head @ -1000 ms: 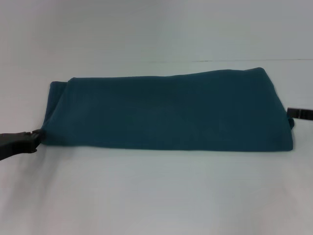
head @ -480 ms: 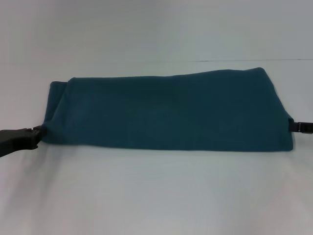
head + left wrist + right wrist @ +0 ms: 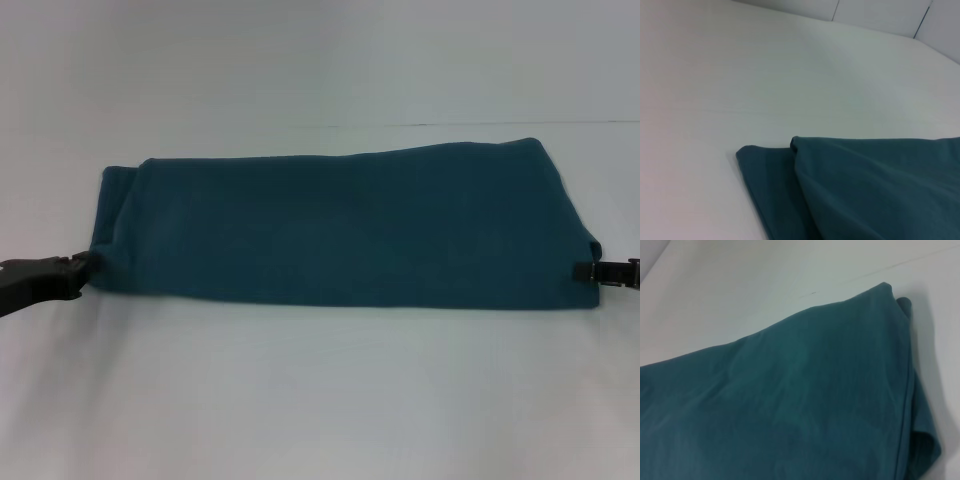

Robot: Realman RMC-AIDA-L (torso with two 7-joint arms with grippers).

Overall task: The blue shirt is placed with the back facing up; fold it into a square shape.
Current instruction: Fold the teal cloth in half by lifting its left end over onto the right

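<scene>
Where the white table (image 3: 320,400) meets the frame's left edge, the left gripper (image 3: 78,270) comes in low, its black fingertips touching the near left corner of the blue shirt (image 3: 340,230); they pinch the fabric. Folded into a long band, the shirt lies across the table's middle, no lettering showing. At its near right corner the right gripper (image 3: 590,271), mostly cut off, touches the edge, its grip unclear.
</scene>
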